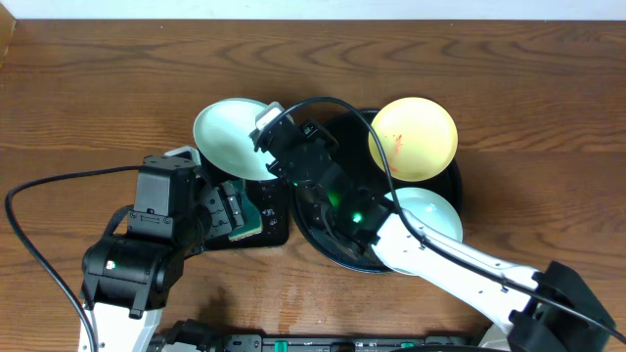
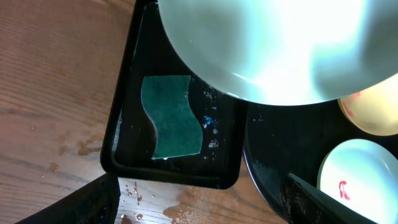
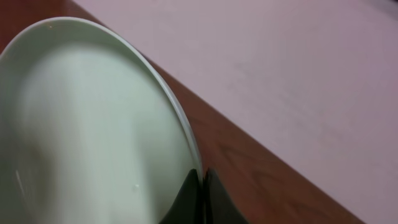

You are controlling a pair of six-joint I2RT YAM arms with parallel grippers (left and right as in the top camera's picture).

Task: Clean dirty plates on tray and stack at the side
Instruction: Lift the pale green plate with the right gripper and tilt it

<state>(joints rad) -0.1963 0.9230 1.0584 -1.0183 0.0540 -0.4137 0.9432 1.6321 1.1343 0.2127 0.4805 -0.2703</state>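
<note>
My right gripper (image 1: 271,147) is shut on the rim of a pale mint-blue plate (image 1: 231,137) and holds it tilted in the air over the back of the small rectangular tray; it fills the left half of the right wrist view (image 3: 87,124) and the top of the left wrist view (image 2: 280,43). A pale yellow plate (image 1: 413,139) with a red smear leans on the round black tray's far right rim. A second mint-blue plate (image 1: 430,213) with a red smear (image 2: 343,188) lies in the round tray. My left gripper (image 2: 199,205) is open and empty above the table, near the rectangular tray.
A small rectangular black tray (image 2: 124,112) left of the round one holds a green sponge (image 2: 172,116). Water drops and a wet patch (image 2: 186,202) lie on the wooden table in front of it. A black cable (image 1: 39,210) loops at the left.
</note>
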